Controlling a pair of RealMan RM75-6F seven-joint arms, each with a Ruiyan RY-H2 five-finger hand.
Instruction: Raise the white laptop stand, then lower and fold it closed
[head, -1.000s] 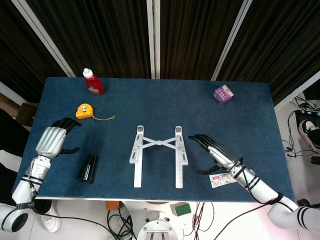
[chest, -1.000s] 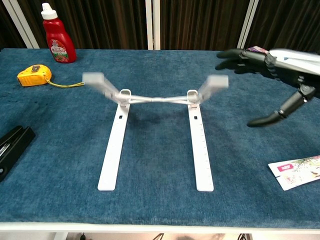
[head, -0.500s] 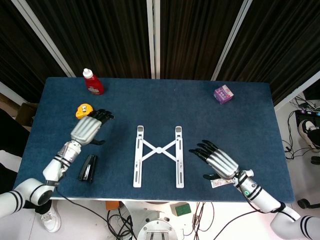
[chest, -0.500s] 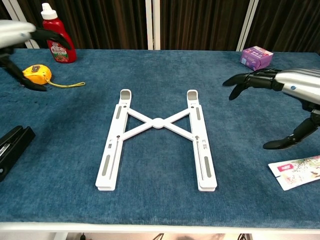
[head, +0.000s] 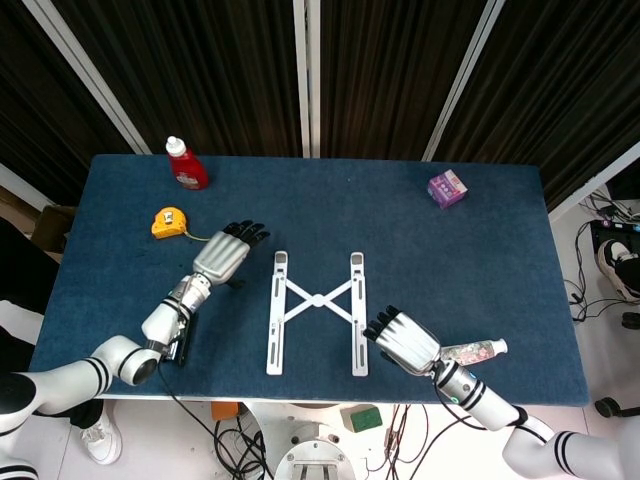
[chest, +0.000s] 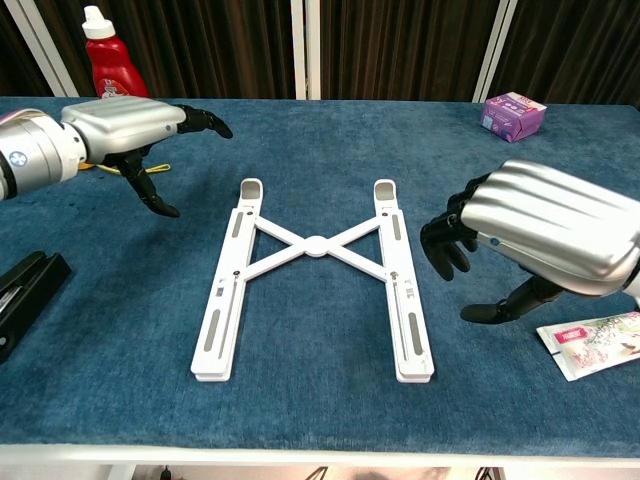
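Observation:
The white laptop stand (head: 316, 311) (chest: 316, 286) lies flat on the blue table, its two rails spread apart and joined by a crossed brace. My left hand (head: 222, 257) (chest: 125, 125) hovers open just left of the stand's far end, fingers pointing toward it. Beside the right rail's near end is my right hand (head: 403, 341) (chest: 545, 226), open with fingers bent downward. Neither hand touches the stand.
A red bottle (head: 186, 164) and a yellow tape measure (head: 169, 222) sit at the back left. A black stapler (chest: 25, 289) lies at the front left. A purple box (head: 447, 187) is at the back right, and a printed packet (chest: 594, 343) by my right hand.
Both hands have moved in toward the stand, the left from the tape measure side, the right toward the right rail. The stand went from raised to flat a second ago and lies still since.

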